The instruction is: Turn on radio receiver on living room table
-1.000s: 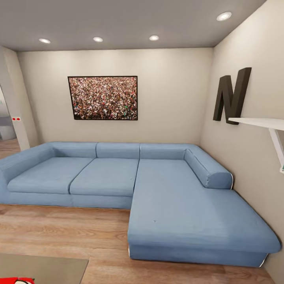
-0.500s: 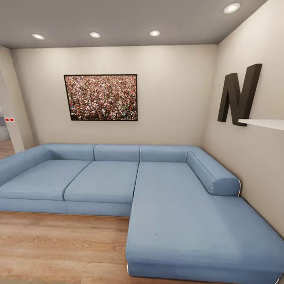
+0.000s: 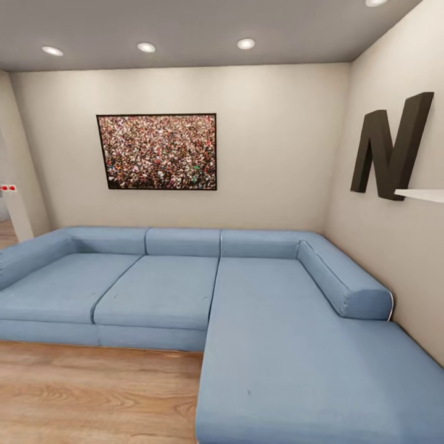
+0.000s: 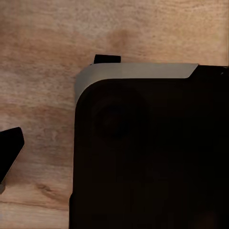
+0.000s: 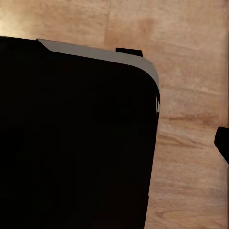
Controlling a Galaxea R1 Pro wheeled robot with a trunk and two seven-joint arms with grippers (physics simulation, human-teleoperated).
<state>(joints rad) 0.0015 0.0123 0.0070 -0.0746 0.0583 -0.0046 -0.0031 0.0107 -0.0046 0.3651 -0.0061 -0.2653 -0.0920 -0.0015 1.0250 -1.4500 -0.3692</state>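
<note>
Head view: big blue fabric corner sofa (image 3: 246, 308) on light wood plank floor (image 3: 92, 394); we see no radio or desk. Wrist views: dark robot body (image 4: 148, 157) over planks; we cannot tell fingers' state.

Blue sofa (image 3: 259, 320) cut off at lower right edge, white shelf (image 3: 422, 195) cropped at right
</note>
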